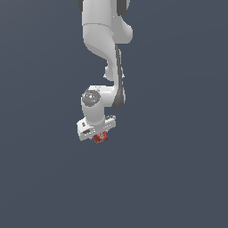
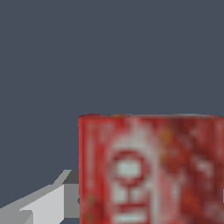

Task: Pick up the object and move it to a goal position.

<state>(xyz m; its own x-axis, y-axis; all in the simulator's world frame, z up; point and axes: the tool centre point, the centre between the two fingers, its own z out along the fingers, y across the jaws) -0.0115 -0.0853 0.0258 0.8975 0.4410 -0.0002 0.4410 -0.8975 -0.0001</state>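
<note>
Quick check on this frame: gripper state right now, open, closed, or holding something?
Gripper: appears closed on the red object, which sits right at its fingers; one finger shows beside the object in the wrist view.

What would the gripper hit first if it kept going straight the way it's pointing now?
Probably the red object: it fills the wrist view right at the gripper, with a finger beside it. Whether they already touch is unclear.

Plain, even slate-blue backdrop (image 1: 40, 178) on all sides, flatly lit, without visible seams
</note>
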